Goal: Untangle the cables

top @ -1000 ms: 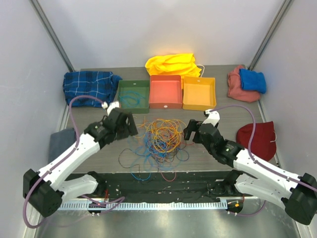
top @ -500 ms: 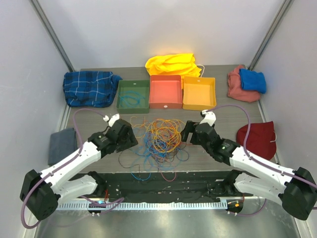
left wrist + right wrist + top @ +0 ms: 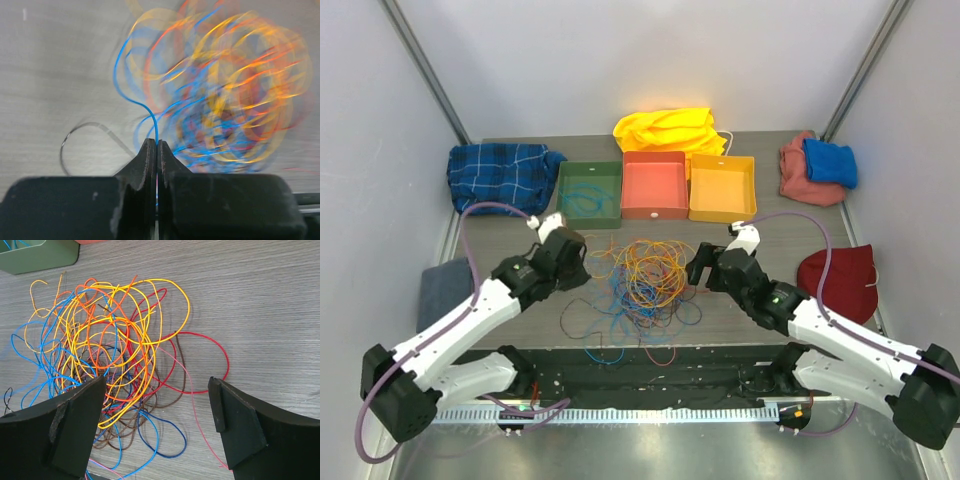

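The cables (image 3: 645, 275) lie in a tangled heap of orange, yellow, blue, red and brown strands on the table between both arms. My left gripper (image 3: 584, 262) is at the heap's left edge. In the left wrist view its jaws (image 3: 157, 143) are pressed together on a single blue cable (image 3: 116, 75), which curves up from the tips into the blurred heap (image 3: 225, 90). My right gripper (image 3: 698, 268) hovers at the heap's right edge. It stands wide open (image 3: 157, 385) over red and blue loops of the cables (image 3: 110, 350), with nothing between its fingers.
Green tray (image 3: 563, 190) holding thin blue wire, red tray (image 3: 653, 155) and orange tray (image 3: 722, 160) stand in a row behind the heap. Cloths ring the table: blue plaid (image 3: 500, 175), yellow (image 3: 665, 128), pink and blue (image 3: 815, 165), dark red (image 3: 840, 280), grey (image 3: 442, 290).
My left gripper was open and has shut on a blue cable at the heap's left edge. The right gripper stayed open and barely shifted.
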Tool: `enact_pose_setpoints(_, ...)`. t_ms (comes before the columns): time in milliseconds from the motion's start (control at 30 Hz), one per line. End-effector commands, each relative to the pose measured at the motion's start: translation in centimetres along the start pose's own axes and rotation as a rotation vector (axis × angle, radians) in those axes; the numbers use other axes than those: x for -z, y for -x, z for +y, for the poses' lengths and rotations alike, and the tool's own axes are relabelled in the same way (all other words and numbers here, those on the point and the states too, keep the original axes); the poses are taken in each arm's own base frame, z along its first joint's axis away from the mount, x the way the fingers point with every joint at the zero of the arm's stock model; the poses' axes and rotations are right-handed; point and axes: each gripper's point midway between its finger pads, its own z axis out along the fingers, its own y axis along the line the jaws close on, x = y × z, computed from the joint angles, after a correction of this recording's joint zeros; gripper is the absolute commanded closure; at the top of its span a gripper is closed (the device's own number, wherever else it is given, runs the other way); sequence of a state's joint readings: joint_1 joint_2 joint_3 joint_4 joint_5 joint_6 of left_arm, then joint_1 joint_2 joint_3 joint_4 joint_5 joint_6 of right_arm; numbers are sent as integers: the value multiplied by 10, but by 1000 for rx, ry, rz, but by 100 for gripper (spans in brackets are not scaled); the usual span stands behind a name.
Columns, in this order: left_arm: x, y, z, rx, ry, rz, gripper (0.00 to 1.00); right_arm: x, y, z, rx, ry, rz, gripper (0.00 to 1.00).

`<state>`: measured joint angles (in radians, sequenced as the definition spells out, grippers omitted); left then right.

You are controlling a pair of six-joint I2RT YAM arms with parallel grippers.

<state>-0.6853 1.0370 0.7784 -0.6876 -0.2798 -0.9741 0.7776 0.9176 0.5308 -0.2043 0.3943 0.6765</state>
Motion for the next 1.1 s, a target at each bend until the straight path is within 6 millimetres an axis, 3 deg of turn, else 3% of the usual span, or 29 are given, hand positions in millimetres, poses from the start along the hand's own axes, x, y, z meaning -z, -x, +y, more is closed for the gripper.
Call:
enact_pose_setpoints(0, 59, 78, -33, -28, -87, -244, 100, 4, 14, 3, -24, 8, -52, 8)
enact_pose_setpoints(33, 79, 100, -46, -17, -123, -298, 100, 4, 14, 3, -24, 5, -54, 8)
enact_pose_setpoints(100, 101, 122, -57, -53, -146, -359, 100, 5, 16, 3, -26, 8, -59, 8)
enact_pose_setpoints(133, 126, 145, -69, -46, -184, -419, 100, 6, 17, 4, -26, 11, -61, 8)
enact_pose_setpoints(333, 175, 200, -82, -88, -154, -578, 100, 9, 24, 5, -26, 14, -79, 8)
enact_pose_setpoints(367, 191, 213, -86, -79, -170, -619, 100, 10, 23, 5, -27, 16, -79, 8)
enact_pose_setpoints(467, 205, 235, -90, -95, -140, -693, 100, 13, 26, 6, -28, 21, -88, 8)
enact_pose_setpoints(600, 227, 267, -110, -106, -141, -772, 100, 16, 29, 5, -31, 22, -94, 8)
enact_pose_setpoints(667, 231, 275, -121, -111, -162, -781, 100, 18, 31, 5, -33, 23, -102, 8)
enact_pose_setpoints(700, 245, 282, -128, -100, -194, -802, 100, 18, 32, 5, -31, 25, -104, 8)
enact_pose_setpoints(733, 240, 284, -137, -114, -200, -791, 100, 21, 36, 7, -35, 31, -114, 8)
enact_pose_setpoints(933, 262, 290, -173, -134, -367, -778, 100, 24, 44, 16, -22, 70, -129, 8)
enact_pose_setpoints(1067, 257, 284, -190, -164, -422, -730, 100, 24, 44, 50, -8, 234, -104, 8)
